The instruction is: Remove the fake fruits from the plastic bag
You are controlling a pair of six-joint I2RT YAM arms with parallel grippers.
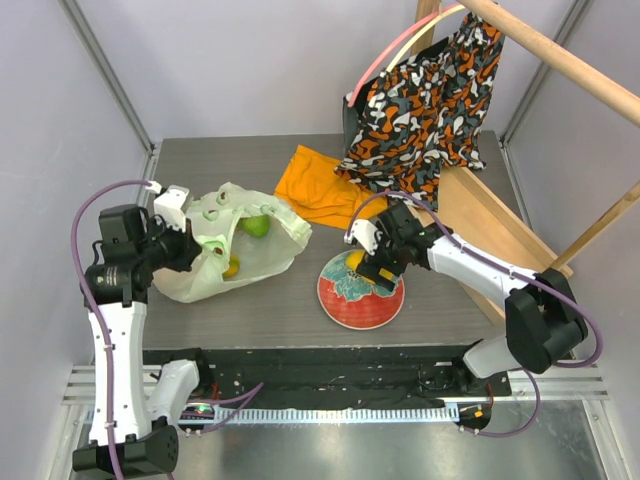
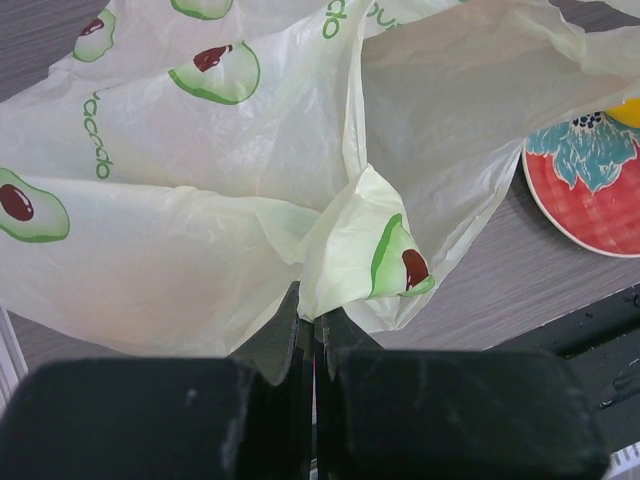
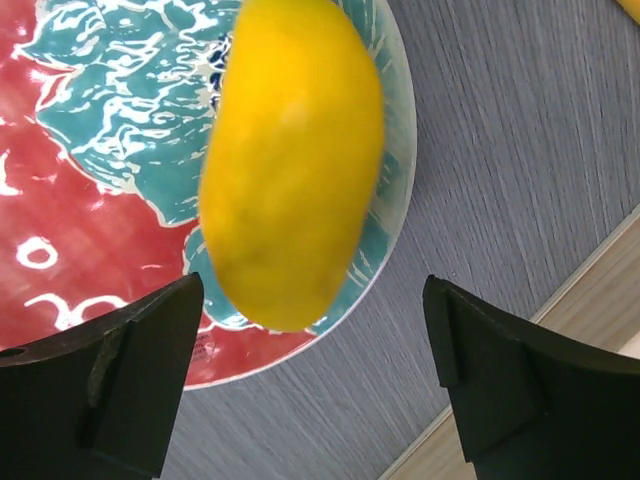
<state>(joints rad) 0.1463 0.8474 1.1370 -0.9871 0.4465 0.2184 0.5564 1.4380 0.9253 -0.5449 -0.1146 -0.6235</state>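
Note:
The pale-green plastic bag [image 1: 262, 250] with avocado prints lies on the left of the table, its mouth facing right. A green round fruit [image 1: 257, 226] and a yellow fruit [image 1: 232, 266] show inside it. My left gripper [image 1: 190, 250] is shut on a fold of the bag's edge, seen close up in the left wrist view [image 2: 312, 305], where the bag [image 2: 200, 200] fills the frame. My right gripper [image 1: 375, 270] is open over the red floral plate [image 1: 350, 305]. A yellow mango [image 3: 295, 160] is on or just above the plate [image 3: 80, 250], between the fingers of the open right gripper [image 3: 310, 290], just released by it.
An orange cloth [image 1: 315, 185] lies at the back centre. An orange-black patterned fabric bag [image 1: 425, 100] hangs from a wooden frame [image 1: 490, 215] at the back right. The plate's rim shows at the right of the left wrist view [image 2: 585, 190].

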